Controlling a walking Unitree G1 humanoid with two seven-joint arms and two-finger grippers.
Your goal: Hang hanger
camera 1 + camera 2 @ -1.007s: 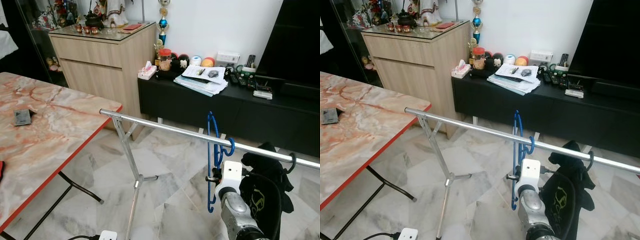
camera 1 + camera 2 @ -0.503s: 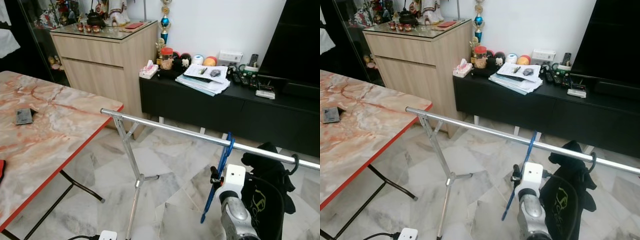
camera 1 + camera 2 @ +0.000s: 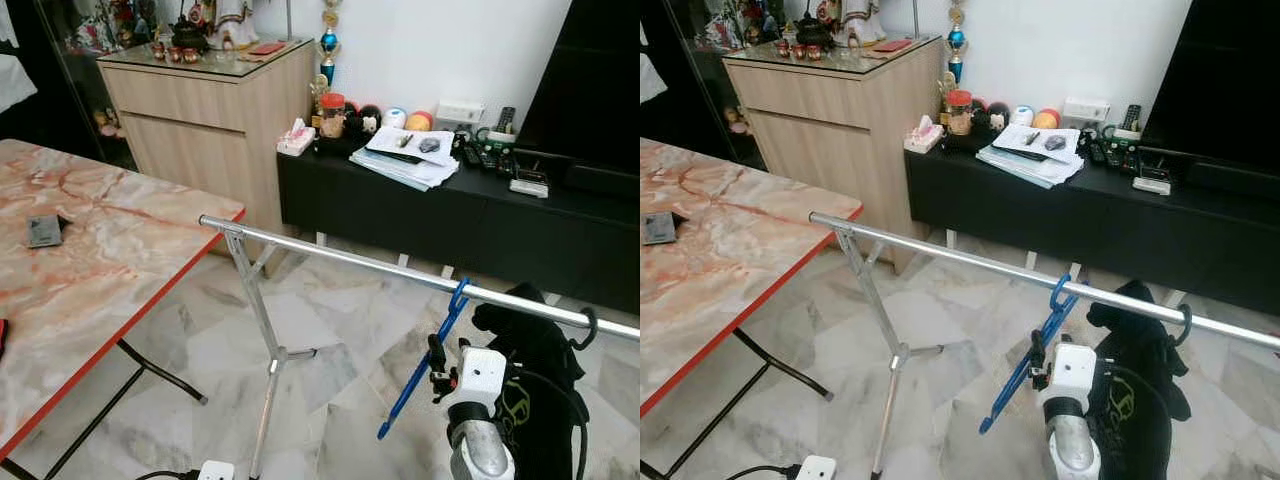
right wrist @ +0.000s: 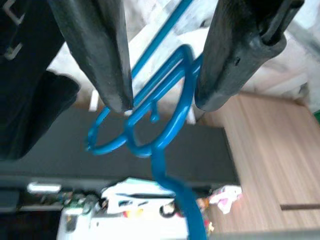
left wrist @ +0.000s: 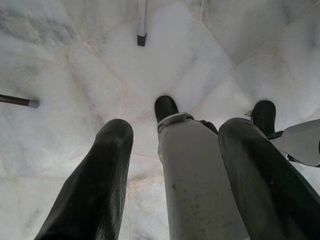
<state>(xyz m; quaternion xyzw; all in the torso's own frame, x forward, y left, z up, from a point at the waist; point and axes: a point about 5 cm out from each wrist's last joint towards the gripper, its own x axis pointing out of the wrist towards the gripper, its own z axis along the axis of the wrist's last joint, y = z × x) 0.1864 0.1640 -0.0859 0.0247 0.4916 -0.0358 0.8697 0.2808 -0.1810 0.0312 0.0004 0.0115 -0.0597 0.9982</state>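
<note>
Your right gripper (image 4: 162, 102) has let go: fingers apart around the blue hanger (image 3: 425, 365), hooked on the silver rail (image 3: 340, 259) beside the black garment (image 3: 535, 360).

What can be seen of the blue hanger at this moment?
The blue hanger looks like thin glossy plastic. Its hook is over the silver rail, just beside the black garment hanging there. The body slants down and away toward the robot's left rather than hanging straight. The right hand is at it, a black finger on either side of its looped part; actual contact is unclear.
</note>
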